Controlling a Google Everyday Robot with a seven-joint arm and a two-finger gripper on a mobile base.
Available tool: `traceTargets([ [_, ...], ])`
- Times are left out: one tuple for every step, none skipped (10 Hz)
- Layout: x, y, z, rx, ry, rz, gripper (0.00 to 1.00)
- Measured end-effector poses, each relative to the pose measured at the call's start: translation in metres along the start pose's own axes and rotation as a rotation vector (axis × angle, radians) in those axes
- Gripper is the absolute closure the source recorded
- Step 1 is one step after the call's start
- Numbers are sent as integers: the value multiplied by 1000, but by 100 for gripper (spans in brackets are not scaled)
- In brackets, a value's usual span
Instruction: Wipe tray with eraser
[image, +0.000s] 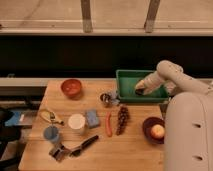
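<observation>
The green tray (127, 80) stands at the back right of the wooden table. My gripper (140, 90) reaches from the right, down into the middle of the tray. It is shut on the small dark eraser (139, 92), which is held a little above the tray floor. The white arm (170, 75) hides the right part of the tray.
An orange-red bowl (71, 88) sits at the back left. A metal cup (105, 98) is just left of the tray. In front are a white cup (76, 123), a light-blue sponge (92, 118), grapes (121, 120), a black-handled tool (83, 145) and a dark bowl with fruit (153, 130).
</observation>
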Motion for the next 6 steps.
traceTargets([
  [-11, -17, -5, 21, -24, 37, 100],
  [-25, -26, -8, 33, -50, 63, 100],
  [-37, -29, -9, 35, -70, 78, 100],
  [-49, -29, -7, 34, -87, 88, 100],
  [-56, -28, -3, 31, -93, 94, 100],
  [-60, -23, 4, 21, -91, 96, 100],
])
